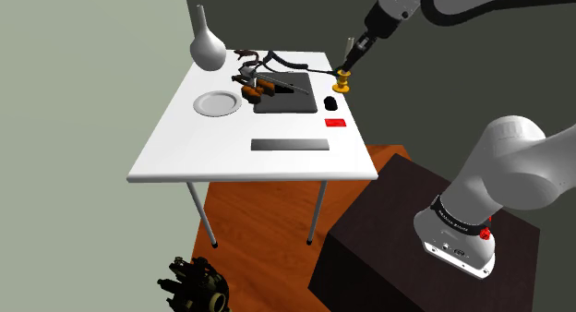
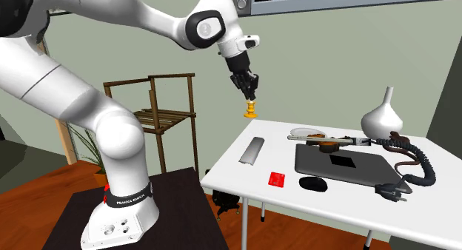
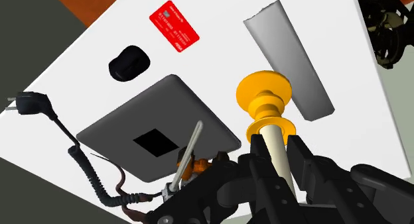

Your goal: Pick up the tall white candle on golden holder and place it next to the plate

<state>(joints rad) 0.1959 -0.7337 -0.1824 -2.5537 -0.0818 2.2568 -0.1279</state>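
Carrying step: black fingers grip the white candle (gold holder hanging beneath) above the counter edge; next, cross to the plate and lower gently.

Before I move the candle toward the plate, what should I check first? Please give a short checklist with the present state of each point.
1. Grip: gripper shut on the white candle, just above its golden holder: ok.
2. Holder raised off the white table, as the second exterior view shows: ok.
3. Bare table beside the plate, on the shoulder view's left and near side: ok.
4. Low, straight path to the plate: not ok. The dark pad and brown-handled tools lie between.
5. White vase out of the arm's way: cannot tell.
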